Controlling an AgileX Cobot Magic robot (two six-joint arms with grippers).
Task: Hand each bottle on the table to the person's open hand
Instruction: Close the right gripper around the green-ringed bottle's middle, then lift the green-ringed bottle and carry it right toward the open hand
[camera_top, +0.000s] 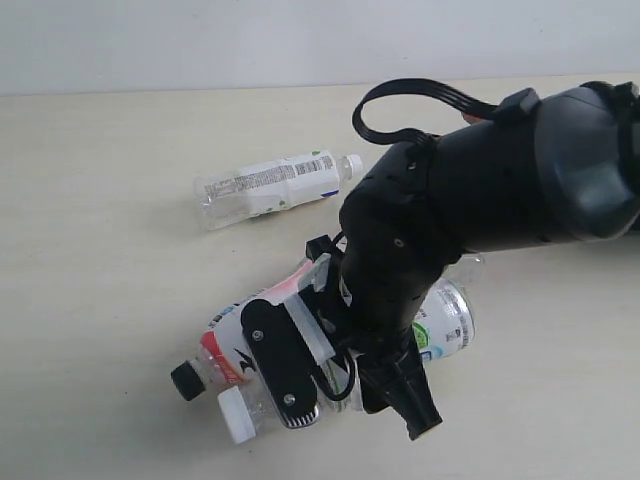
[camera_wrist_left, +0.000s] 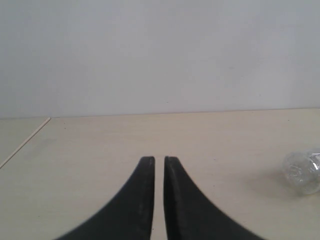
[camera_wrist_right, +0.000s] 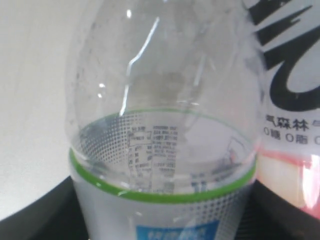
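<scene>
- Left tool: fingers together, thin slit between, holding nothing.
- White bottle: flat on surface, toward far edge, apart from the others.
- Pink bottle: lying near front edge, black cap front-left.
- Lime bottle: just beside pink; clear, green band, white cap. Axis runs cap front-left to base back-right. Right tool sits across it, closed against both sides.
- Open hand: not in view.

Bg: plain white wall across 12 o'clock; beige matte table below, soft diffuse light.
</scene>
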